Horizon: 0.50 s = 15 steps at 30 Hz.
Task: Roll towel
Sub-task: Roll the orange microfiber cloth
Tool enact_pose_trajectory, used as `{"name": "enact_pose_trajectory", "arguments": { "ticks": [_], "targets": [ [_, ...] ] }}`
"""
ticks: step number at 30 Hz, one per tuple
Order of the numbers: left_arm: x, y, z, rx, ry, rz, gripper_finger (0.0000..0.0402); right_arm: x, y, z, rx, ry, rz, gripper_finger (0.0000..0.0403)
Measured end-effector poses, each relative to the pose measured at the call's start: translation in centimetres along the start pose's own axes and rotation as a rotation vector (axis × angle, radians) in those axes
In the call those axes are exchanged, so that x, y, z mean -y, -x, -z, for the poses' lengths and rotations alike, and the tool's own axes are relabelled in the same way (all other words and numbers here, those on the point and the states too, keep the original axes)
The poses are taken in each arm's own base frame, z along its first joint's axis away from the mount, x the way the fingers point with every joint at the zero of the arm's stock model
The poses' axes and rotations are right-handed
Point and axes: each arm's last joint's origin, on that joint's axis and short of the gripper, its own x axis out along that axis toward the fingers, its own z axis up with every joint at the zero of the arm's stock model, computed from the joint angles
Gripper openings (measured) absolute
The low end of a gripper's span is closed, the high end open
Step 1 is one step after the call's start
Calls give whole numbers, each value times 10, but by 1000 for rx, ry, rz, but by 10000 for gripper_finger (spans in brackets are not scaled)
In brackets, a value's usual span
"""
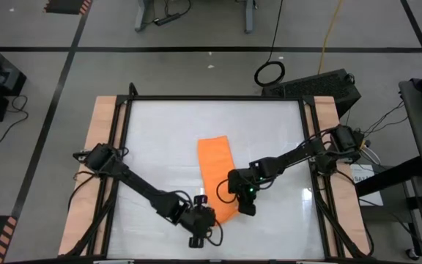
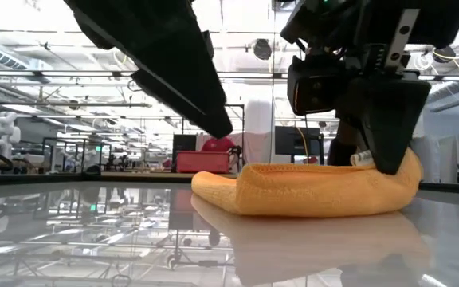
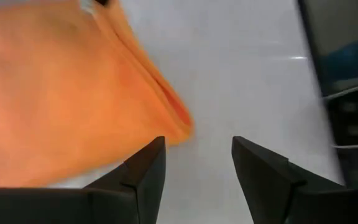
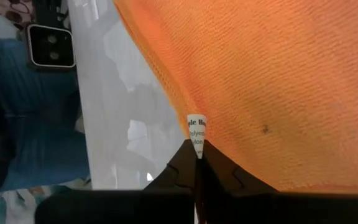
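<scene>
Two dark, slender six-joint arms with black wedge fingers

Both arms are matte black with boxy joint housings and thin black cables trailing from their bases; the right arm's wrist housing (image 1: 249, 183) carries a small green light. The left gripper (image 3: 197, 177) has two angular, tapering black fingers (image 3: 143, 174), and the right gripper (image 4: 196, 163) has smooth black stepped ones.

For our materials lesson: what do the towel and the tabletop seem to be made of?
Towel: soft knitted or woven cloth, matte orange; fine ribbed weave shows, and it folds limply.
Tabletop: hard, glossy white, perhaps glass or laminate; it mirrors the room and the towel.
</scene>
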Motion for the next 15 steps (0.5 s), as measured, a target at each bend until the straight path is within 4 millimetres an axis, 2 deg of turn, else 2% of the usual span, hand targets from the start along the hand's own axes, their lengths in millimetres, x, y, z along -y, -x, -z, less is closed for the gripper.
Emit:
{"name": "enact_pose_trajectory", "arguments": {
  "ticks": [4, 7, 10, 15],
  "targets": [
    [5, 2, 2, 59, -29, -125, 192, 4, 3, -3, 12, -8, 2, 0],
    [5, -2, 3, 63, -25, -113, 192, 7, 5, -5, 17, -12, -5, 0],
    [6, -15, 7, 44, -24, -78, 192, 10, 8, -8, 21, -16, -12, 0],
    [5, -26, 14, 37, 39, -116, 192, 14, 11, -9, 23, -35, -9, 0]
  ]
}}
